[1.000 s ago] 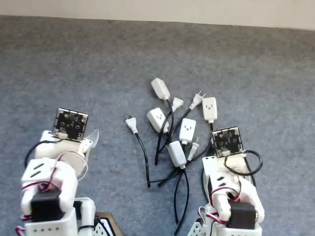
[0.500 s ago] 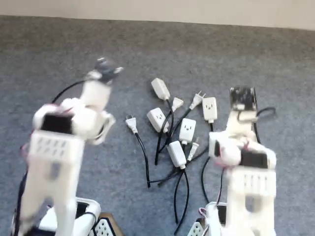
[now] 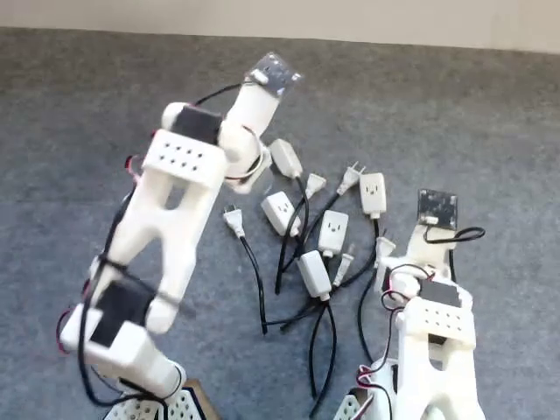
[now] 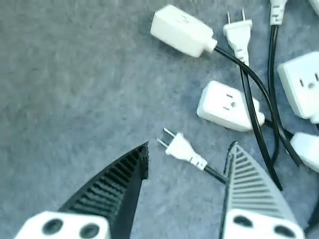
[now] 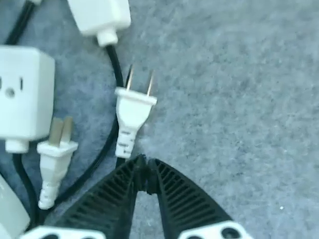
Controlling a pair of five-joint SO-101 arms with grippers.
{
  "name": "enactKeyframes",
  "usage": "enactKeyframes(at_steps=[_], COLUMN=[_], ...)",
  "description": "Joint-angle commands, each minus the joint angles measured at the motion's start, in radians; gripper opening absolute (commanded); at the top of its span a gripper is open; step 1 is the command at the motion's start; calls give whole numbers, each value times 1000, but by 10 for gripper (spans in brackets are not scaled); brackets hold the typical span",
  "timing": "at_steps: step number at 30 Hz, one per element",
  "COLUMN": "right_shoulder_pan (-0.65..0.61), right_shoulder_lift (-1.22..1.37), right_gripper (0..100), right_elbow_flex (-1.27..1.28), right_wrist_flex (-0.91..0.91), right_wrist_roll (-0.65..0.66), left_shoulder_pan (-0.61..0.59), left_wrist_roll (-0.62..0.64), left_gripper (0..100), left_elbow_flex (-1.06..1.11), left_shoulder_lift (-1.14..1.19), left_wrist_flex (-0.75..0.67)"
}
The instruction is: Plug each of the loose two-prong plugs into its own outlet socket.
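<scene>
Left pincer: left gripper (image 4: 188,149) part open, one black ribbed finger on each side of a white two-prong plug on a black cord (image 4: 180,148); no contact; judged not lined up to close on the plug body and leave the prongs free.
Right pincer: right gripper (image 5: 146,169) closed, tips together, nothing seen between them; sits just behind a second white two-prong plug (image 5: 132,112); probably must open before any grasp.
Sockets: white block outlet socket (image 4: 229,107) lies face-up just beyond the left plug; no plug seated.
Cords: black cords (image 3: 260,289) cross among the sockets; may drag neighbours.
Surface: grey felt-like carpet (image 3: 105,105); plugs lie flat.
Room: pale wall strip (image 3: 350,17) at the far edge.
</scene>
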Motion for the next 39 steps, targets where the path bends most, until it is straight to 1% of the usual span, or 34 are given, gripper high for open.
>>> enactKeyframes(at_steps=[1,4,9,11,15,16,21,24,27,32,35,39], right_shoulder_pan=[-12,-5,64,84,84,82,36,30,30,30,28,28], right_shoulder_lift=[1,1,1,1,1,1,1,1,1,1,1,1], right_gripper=[10,10,10,10,10,10,10,10,10,10,10,10], right_elbow_flex=[-2,-2,-1,-2,-2,-2,4,4,4,2,1,1], right_wrist_flex=[-50,-50,-50,-50,-50,-50,-51,-51,-51,-51,-51,-51], right_wrist_roll=[-40,-44,-78,-83,-81,-81,-81,-81,-81,-81,-81,-80], left_shoulder_pan=[56,81,119,122,101,91,39,36,48,82,90,97], left_wrist_roll=[8,6,2,-31,-28,-9,239,350,413,500,526,532], left_gripper=[256,256,254,253,253,253,253,253,252,252,252,252], left_elbow_flex=[-85,-124,-150,-153,-156,-156,-154,-156,-148,-148,-147,-134], left_shoulder_lift=[110,166,226,262,328,340,381,398,406,410,412,433], left_wrist_flex=[-17,-14,-15,-15,-71,-91,-207,-222,-218,-133,-114,-123])
